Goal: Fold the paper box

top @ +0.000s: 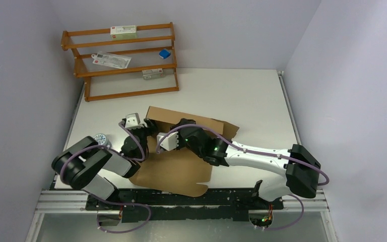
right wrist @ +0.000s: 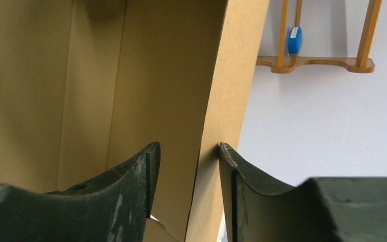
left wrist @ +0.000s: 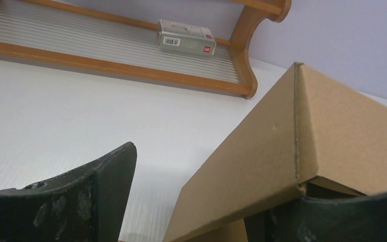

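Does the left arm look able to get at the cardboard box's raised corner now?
Probably yes: the left gripper is open, and a corner of the cardboard box sits between its fingers, nothing blocking. The right gripper straddles a box wall.

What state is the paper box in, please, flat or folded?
Partly folded: the paper box has raised walls, while its near flap lies flat.

Bare table (top: 232, 91) lies between paper box (top: 176, 171) and wooden rack (top: 131, 94).
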`<state>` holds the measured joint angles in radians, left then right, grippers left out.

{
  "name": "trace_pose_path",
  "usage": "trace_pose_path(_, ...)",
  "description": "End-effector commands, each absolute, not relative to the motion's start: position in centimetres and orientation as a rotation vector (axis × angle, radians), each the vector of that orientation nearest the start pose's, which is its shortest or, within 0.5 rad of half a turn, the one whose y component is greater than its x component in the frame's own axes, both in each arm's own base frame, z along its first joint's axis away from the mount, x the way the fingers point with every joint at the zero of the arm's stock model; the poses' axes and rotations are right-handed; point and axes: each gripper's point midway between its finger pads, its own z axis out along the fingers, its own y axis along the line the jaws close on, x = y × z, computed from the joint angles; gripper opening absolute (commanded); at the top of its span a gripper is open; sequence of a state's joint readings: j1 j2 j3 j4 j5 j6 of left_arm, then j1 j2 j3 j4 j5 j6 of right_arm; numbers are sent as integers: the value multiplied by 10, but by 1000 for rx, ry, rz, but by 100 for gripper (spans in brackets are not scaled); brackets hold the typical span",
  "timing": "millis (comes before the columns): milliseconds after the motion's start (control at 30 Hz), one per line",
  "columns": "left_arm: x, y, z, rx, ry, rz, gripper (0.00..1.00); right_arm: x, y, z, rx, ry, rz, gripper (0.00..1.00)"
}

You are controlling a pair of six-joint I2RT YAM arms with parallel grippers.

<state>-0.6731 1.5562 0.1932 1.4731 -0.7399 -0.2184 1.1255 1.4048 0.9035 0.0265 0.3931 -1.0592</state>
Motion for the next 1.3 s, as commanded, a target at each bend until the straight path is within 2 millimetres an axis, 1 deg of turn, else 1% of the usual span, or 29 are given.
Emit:
trace_pose_path(0,335,-119,144,-287,1463,-191,77,257,312,176,-1690,1244,-310,54)
trace_pose_path(100,334,-123,138,-262,1510,-196,77,255,313,186,-1647,1251,-269,60)
trace_pose_path(200,327,-123,131,-251,1541,-215,78,253,315,197,-1595,1260,-225,65)
trace_pose_path(400,314,-124,119,-233,1613,-252,80,248,317,220,-1507,1269,-145,67)
trace_pose_path(433,312,-124,121,-223,1617,-261,80,247,316,224,-1488,1270,-135,68)
trace_pose_path(500,306,-123,119,-230,1650,-266,82,247,314,235,-1429,1280,-113,71)
trace_pose_path(600,299,-122,121,-235,1690,-287,84,251,302,250,-1295,1334,-115,77)
trace_pose_path(667,294,-120,125,-230,1711,-293,88,256,287,259,-1168,1396,-127,84)
trace_pose_path(733,291,-116,127,-228,1736,-294,92,257,273,264,-1091,1448,-145,87)
trace_pose_path(800,289,-115,129,-216,1759,-309,94,256,260,259,-1032,1533,-140,88)
trace_pose_path(933,290,-113,122,-176,1837,-331,97,254,235,251,-905,1662,-162,88)
trace_pose_path(1100,299,-114,110,-150,1914,-378,96,252,218,233,-801,1734,-178,86)
trace_pose_path(1167,302,-114,107,-145,1931,-385,96,254,211,229,-752,1754,-203,85)
trace_pose_path(1267,306,-120,108,-118,1934,-411,95,261,204,224,-690,1762,-196,83)
